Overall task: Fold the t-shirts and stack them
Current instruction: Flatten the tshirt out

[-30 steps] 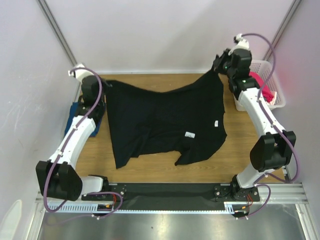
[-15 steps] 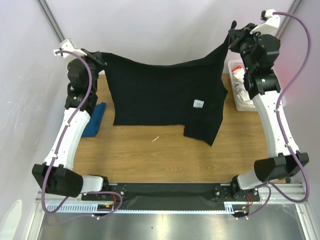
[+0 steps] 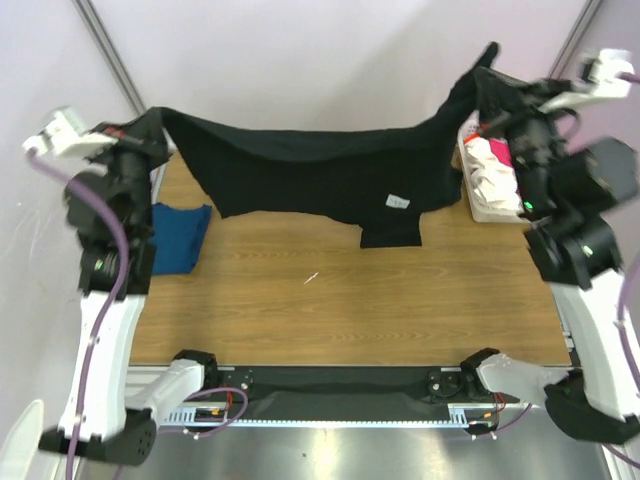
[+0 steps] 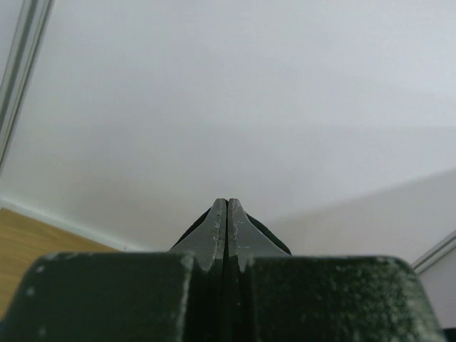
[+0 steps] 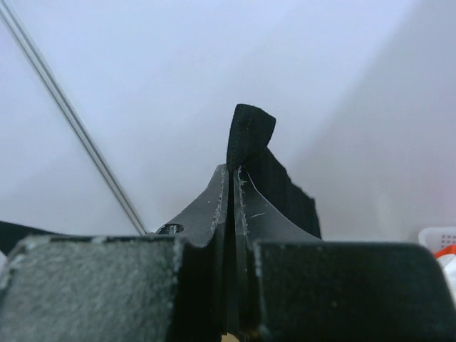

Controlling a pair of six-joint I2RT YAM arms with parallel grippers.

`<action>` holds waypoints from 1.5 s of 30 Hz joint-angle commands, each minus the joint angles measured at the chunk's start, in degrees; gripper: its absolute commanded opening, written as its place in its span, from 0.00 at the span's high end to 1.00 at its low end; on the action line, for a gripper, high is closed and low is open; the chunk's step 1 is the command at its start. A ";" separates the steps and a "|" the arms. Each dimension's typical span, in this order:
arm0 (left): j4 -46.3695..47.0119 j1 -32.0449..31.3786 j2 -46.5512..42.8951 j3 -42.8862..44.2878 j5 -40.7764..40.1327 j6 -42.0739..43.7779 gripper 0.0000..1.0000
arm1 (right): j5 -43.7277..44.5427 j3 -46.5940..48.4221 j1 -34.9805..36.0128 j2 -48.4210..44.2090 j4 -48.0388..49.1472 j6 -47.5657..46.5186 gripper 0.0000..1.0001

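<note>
- Two grippers hold the black shirt (image 3: pixel 330 175) above the desk's (image 3: pixel 340 310) far edge. It stretches sideways from the left gripper (image 3: pixel 150 130) at the far-left corner to the right gripper (image 3: pixel 487 75) at the far-right, hem hanging down.
- One blue shirt (image 3: pixel 178 235) lies at the left edge. The basket (image 3: pixel 492 214) at the right edge holds a white shirt (image 3: pixel 490 165) and a pink-red shirt (image 3: pixel 497 124).
- Left wrist: fingers (image 4: pixel 217 228) are pressed together, with a sliver of black cloth (image 4: pixel 267 235) behind them.
- Right wrist: fingers (image 5: pixel 214 199) are clamped on a black fold (image 5: pixel 251 132) that sticks up above them.
</note>
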 commanded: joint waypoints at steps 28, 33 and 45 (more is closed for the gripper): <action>-8.05 -0.49 -9.13 -10.09 -6.48 -2.82 1.00 | 5.78 -15.07 -7.10 -10.30 -3.92 3.55 1.00; 3.64 -0.49 -2.03 -25.13 -7.36 -6.08 1.00 | 2.91 -29.59 -10.52 -3.73 6.00 5.56 1.00; 19.38 0.29 23.65 -24.36 -10.36 -5.29 1.00 | -6.16 -29.70 -14.92 21.94 21.22 6.89 1.00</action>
